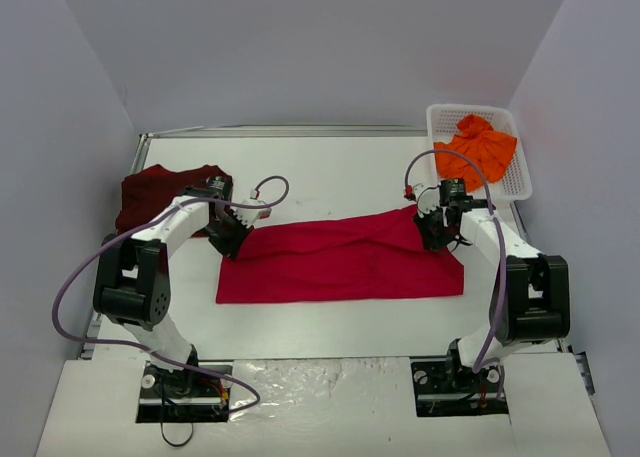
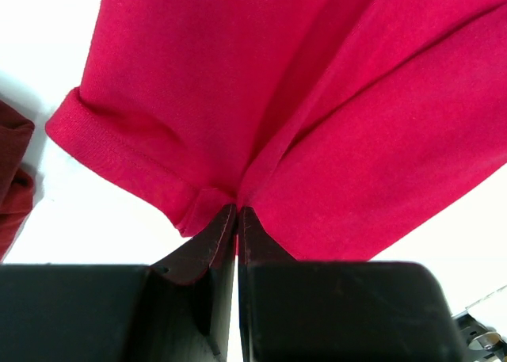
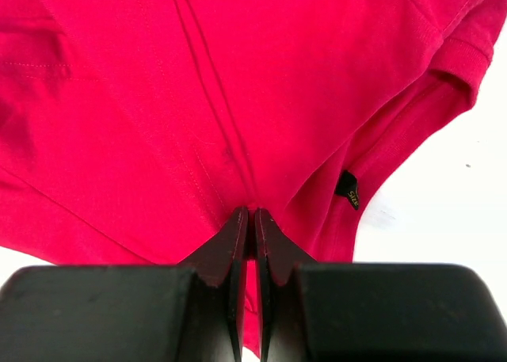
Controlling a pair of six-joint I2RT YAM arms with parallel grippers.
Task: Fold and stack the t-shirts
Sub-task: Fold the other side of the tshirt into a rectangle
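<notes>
The white tabletop [image 1: 330, 322] carries the bright red t-shirt [image 1: 340, 262] as a long band across its middle. It seems to be mid-fold, so the task looks early. The dark maroon t-shirt [image 1: 160, 189] lies at the far left; I cannot tell whether it is folded. The white basket [image 1: 522, 182], far right, holds the orange t-shirt [image 1: 478, 152], crumpled and not yet folded. The left jaws are clenched on the red shirt's left end, the right jaws on its right end.
</notes>
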